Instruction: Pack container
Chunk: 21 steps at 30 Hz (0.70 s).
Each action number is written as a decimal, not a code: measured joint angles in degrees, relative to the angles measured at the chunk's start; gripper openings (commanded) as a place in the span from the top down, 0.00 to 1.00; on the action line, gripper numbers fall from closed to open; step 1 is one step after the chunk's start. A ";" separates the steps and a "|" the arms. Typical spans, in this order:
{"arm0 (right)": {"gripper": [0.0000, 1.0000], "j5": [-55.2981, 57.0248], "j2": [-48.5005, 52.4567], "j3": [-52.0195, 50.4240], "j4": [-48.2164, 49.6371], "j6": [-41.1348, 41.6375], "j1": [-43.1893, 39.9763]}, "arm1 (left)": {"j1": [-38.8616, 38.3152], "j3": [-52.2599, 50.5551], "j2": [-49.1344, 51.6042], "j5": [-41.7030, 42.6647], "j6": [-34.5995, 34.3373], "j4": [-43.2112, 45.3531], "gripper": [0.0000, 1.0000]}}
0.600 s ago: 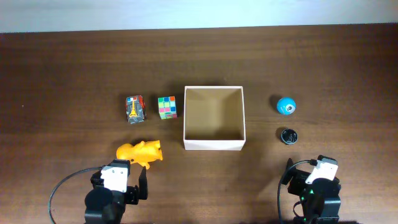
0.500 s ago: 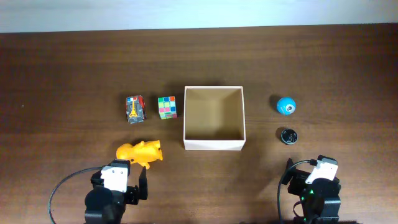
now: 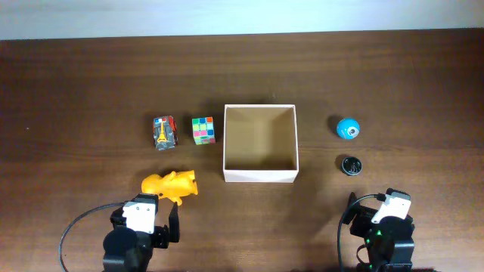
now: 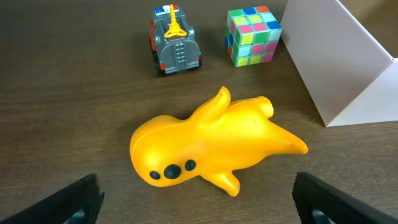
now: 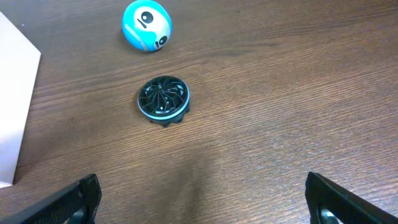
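The container (image 3: 259, 176), a square open-top box with white walls and a tan inside, stands empty at the table's middle; its wall shows in the left wrist view (image 4: 336, 68). A yellow soft toy (image 3: 171, 183) (image 4: 211, 146) lies left of it, just ahead of my open, empty left gripper (image 3: 160, 219) (image 4: 199, 202). A toy truck (image 3: 163, 132) (image 4: 175, 40) and a colour cube (image 3: 203, 130) (image 4: 252, 35) sit farther back. A blue ball (image 3: 347, 128) (image 5: 147, 25) and a black disc (image 3: 350, 165) (image 5: 163, 99) lie right of the box, ahead of my open, empty right gripper (image 3: 370, 215) (image 5: 202, 199).
The dark wooden table (image 3: 91, 83) runs to a pale wall along the far edge. Cables loop beside both grippers at the near edge. A corner of the box shows at the left of the right wrist view (image 5: 15, 93).
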 measured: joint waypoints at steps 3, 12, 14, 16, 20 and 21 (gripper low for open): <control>0.01 0.00 0.00 0.00 0.00 0.00 0.00 | 0.00 0.00 0.00 0.00 0.00 0.00 0.01; 0.01 0.02 0.00 0.00 0.00 0.00 0.00 | 0.00 0.00 0.00 0.00 0.00 0.00 0.01; 0.01 0.00 -0.02 0.00 0.00 0.00 0.00 | 0.00 0.00 0.00 0.00 0.00 0.00 0.01; 0.01 0.00 0.00 0.00 0.00 0.02 0.00 | 0.00 0.00 0.00 0.00 0.00 0.00 0.01; 0.01 0.00 -0.02 0.00 0.09 0.04 0.00 | 0.00 0.00 0.00 0.00 0.00 1.25 0.01; 0.01 0.00 -0.02 0.00 0.15 0.02 0.00 | 0.00 0.00 0.00 0.00 0.00 1.90 0.01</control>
